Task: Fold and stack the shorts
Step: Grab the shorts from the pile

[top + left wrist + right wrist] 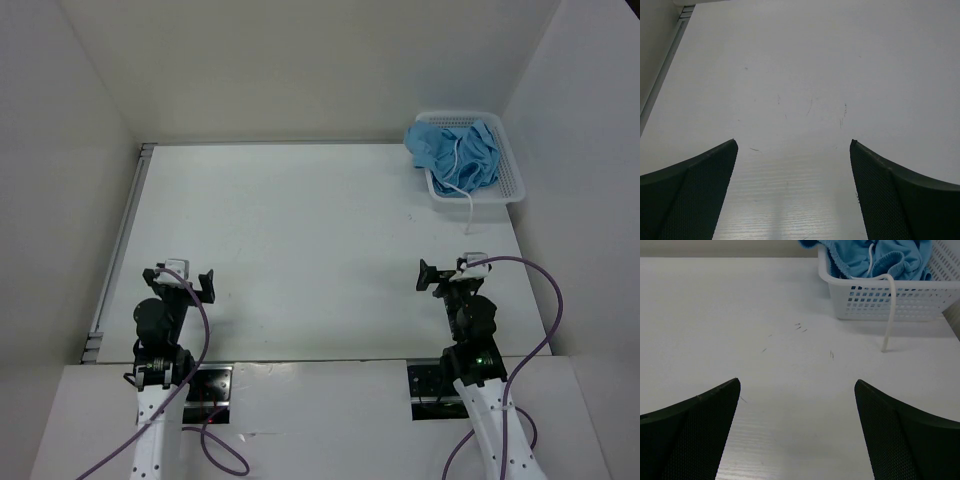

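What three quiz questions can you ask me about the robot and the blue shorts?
1. True or false: the shorts lie flat on the table.
2. Where does the white drawstring hang? A. over the front wall of the basket B. tucked wholly inside the shorts C. off the table's edge
3. Fill in: the left gripper and right gripper are both ____.
Key: 1 false, they are bunched in the basket; 2 A; 3 open.
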`<state>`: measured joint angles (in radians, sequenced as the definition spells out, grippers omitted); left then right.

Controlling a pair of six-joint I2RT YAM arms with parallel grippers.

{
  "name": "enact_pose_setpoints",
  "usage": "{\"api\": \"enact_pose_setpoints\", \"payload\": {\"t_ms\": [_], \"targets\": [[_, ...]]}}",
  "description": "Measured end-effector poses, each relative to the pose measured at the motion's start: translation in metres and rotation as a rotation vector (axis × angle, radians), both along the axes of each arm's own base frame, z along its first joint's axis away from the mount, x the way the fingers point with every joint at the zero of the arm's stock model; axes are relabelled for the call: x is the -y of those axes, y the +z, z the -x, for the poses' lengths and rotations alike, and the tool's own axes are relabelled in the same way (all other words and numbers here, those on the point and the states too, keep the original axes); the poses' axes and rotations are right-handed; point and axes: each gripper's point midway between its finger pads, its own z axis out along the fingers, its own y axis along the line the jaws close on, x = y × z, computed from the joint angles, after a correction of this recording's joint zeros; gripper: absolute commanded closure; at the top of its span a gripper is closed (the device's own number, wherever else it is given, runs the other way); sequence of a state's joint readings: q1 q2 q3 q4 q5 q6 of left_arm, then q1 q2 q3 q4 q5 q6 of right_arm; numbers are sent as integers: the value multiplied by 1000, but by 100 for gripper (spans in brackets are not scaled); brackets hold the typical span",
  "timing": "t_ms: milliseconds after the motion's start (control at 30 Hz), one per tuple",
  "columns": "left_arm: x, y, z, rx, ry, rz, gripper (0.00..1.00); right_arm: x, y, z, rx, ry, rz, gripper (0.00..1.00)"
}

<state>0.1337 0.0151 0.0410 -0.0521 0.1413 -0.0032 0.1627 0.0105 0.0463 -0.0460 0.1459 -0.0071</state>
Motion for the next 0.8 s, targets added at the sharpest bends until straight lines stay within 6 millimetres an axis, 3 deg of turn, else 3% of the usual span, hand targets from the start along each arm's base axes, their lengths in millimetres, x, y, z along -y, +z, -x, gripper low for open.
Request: {"api": "enact_pose_setpoints", "payload": {"t_ms": [167,233,300,400,533,667,800], "targets": [[1,0,0,0,-6,0,0,0,0,0,0,1,0,1],[7,0,0,0,-43,4,0,0,0,0,0,2,0,1],[28,-4,4,-17,-159,18,0,-8,1,0,8,65,66,1],[58,-2,12,-15,-332,35,0,-36,18,2,113,265,291,0],[80,9,19,30,-472,33,0,-65,23,10,318,522,947,1],[82,43,13,140,-493,-7,0,-82,63,15,548,534,1041,1],[96,93,-6,77,-568,22,0,-88,96,-4,485,574,969,1]]}}
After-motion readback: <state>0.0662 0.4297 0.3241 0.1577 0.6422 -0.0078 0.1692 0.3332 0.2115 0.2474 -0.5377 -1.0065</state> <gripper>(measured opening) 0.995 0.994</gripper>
